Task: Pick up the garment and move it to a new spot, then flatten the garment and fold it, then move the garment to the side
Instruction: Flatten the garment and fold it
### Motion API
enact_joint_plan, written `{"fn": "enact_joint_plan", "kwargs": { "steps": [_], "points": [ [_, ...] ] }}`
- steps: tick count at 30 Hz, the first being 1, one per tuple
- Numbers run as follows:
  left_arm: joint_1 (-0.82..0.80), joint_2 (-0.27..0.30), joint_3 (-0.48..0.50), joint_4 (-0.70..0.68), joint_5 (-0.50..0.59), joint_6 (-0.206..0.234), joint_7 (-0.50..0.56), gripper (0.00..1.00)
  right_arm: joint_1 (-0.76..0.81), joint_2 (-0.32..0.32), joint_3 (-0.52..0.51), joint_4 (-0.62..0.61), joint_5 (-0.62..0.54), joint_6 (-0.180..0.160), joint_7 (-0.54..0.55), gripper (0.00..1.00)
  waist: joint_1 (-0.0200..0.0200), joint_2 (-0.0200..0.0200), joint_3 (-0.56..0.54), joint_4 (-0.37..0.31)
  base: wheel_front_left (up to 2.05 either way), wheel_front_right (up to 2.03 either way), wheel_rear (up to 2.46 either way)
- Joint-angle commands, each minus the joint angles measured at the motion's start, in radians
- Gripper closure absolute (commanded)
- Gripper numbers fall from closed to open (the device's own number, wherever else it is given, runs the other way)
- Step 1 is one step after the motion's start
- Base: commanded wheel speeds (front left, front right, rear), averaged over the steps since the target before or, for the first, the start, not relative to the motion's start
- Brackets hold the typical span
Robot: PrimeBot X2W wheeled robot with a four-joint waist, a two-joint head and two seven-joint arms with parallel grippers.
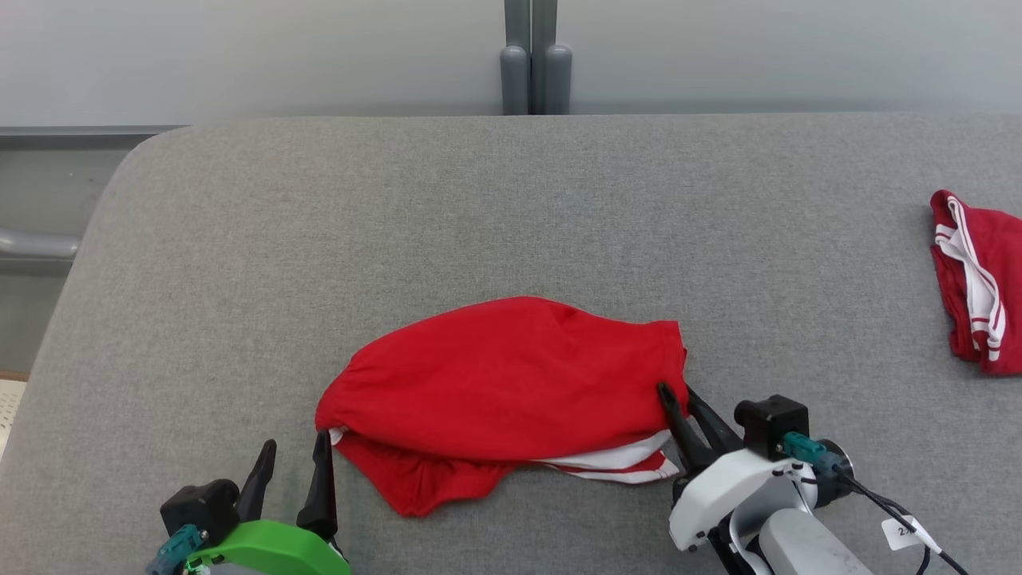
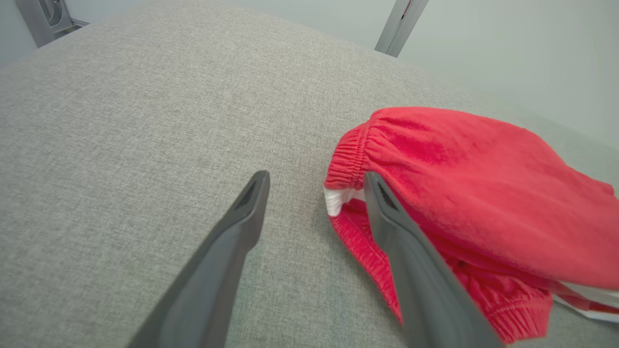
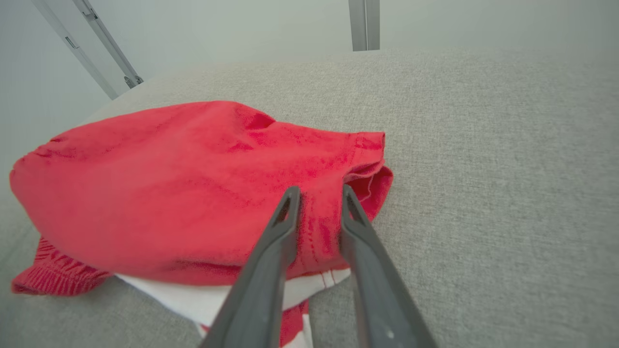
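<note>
Garment (image 1: pixel 503 375) lies folded on the table (image 1: pixel 479 200), left gripper (image 1: pixel 295 441) spread wide beside its waistband, right gripper (image 1: pixel 676 391) half-closed over its hem, grip unclear, likely to slide it aside.

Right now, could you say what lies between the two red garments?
Nothing: bare grey surface separates the central garment from the striped garment in the head view.

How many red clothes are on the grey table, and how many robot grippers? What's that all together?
Red garments: 2 (red shorts in the middle, red-and-white garment at the right edge)
Grippers: 2 (left gripper, right gripper)
Total: 4
</note>
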Motion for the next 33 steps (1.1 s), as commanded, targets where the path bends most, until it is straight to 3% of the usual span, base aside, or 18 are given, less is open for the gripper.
{"fn": "enact_joint_plan", "kwargs": {
  "steps": [1,12,21,26,33],
  "points": [
    [0.013,-0.002,0.002,-0.009,0.011,0.005,-0.002,0.0,-0.016,-0.003,0.0,-0.004,0.016,0.0,-0.003,1.0,0.0,0.0,0.001,0.007,0.0,0.0,0.0],
    [0.041,-0.005,0.008,-0.077,0.026,0.011,-0.009,0.0,0.072,-0.003,-0.155,-0.146,0.037,0.0,-0.003,1.0,0.0,0.0,-0.006,-0.015,0.0,0.0,0.0],
    [0.027,-0.016,-0.003,-0.119,0.045,0.008,-0.009,0.0,0.108,-0.003,-0.264,-0.255,0.014,0.0,0.093,1.0,0.0,0.0,0.008,-0.044,0.0,0.0,0.0],
    [0.007,-0.023,-0.018,-0.128,0.055,0.002,-0.009,0.0,0.034,-0.003,-0.29,-0.166,0.009,0.0,0.139,1.0,0.0,0.0,0.029,-0.024,0.0,0.0,0.0],
    [-0.008,-0.028,-0.03,-0.137,0.065,-0.008,-0.009,0.0,-0.125,-0.003,-0.359,0.069,-0.026,0.0,0.15,1.0,0.0,0.0,0.05,0.029,0.0,0.0,0.0]
  ]
}}
